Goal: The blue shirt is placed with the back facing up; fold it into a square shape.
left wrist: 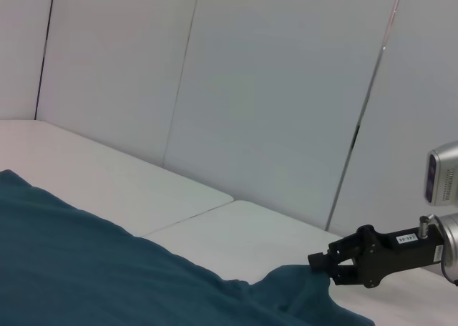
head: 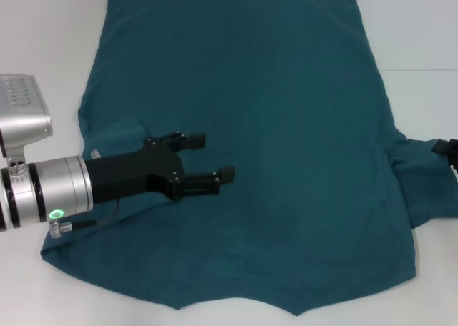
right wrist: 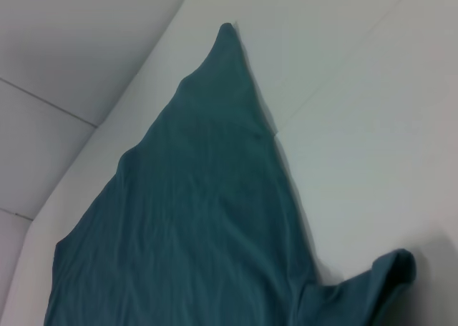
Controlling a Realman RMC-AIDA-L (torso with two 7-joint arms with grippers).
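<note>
Blue shirt [head: 286, 147] lies spread flat, plain side up, on the white table [head: 43, 40]. My left gripper [head: 204, 158] hovers over its left half, fingers spread. My right gripper [left wrist: 323, 267] is closing on the right sleeve.

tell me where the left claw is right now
In the head view the left claw hovers open above the left half of the dark teal-blue fabric T-shirt, which lies flat on the white table.
</note>
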